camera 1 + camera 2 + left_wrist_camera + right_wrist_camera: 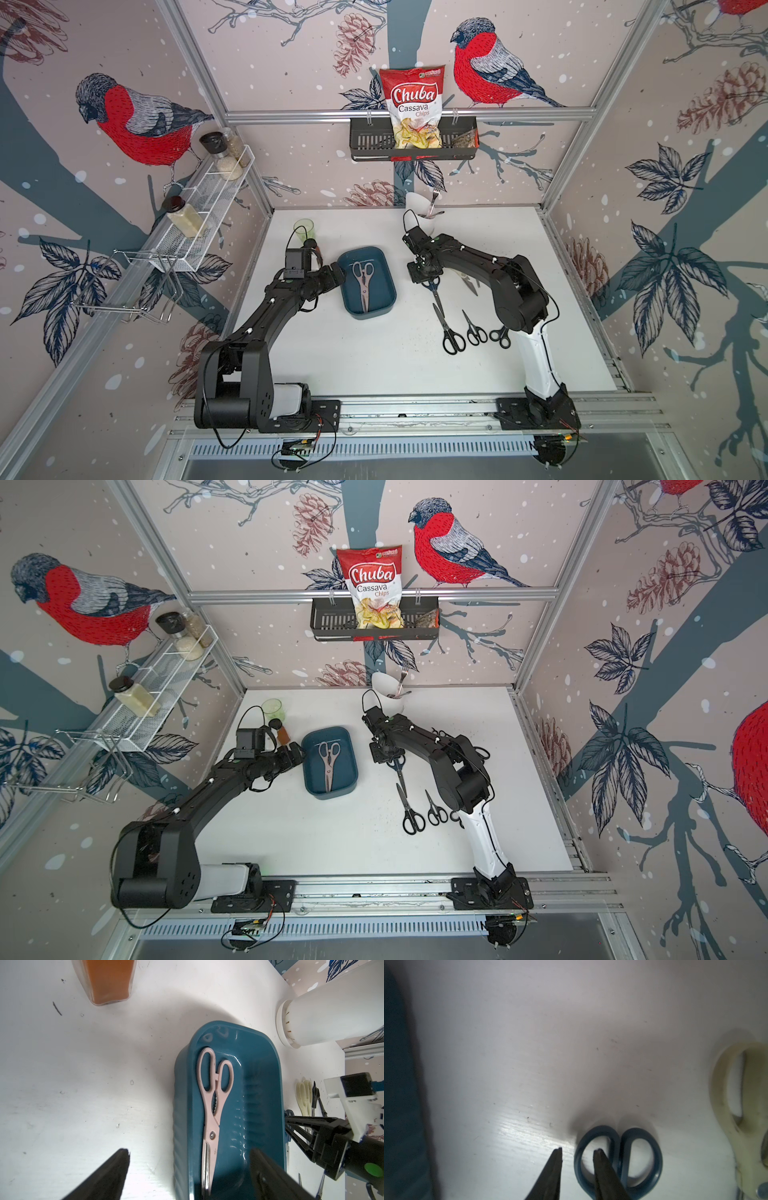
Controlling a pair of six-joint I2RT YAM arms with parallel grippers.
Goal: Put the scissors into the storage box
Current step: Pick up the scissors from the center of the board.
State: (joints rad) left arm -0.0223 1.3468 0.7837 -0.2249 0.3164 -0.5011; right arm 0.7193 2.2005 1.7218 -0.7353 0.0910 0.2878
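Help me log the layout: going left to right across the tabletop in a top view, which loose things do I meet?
green cup → storage box, holding the pink scissors → large black scissors → medium black scissors → small black scissors

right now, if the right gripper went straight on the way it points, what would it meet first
Probably the blue-handled scissors: the rim of one handle ring sits between the jaws of the right gripper, with the table just behind. Depth is unclear.
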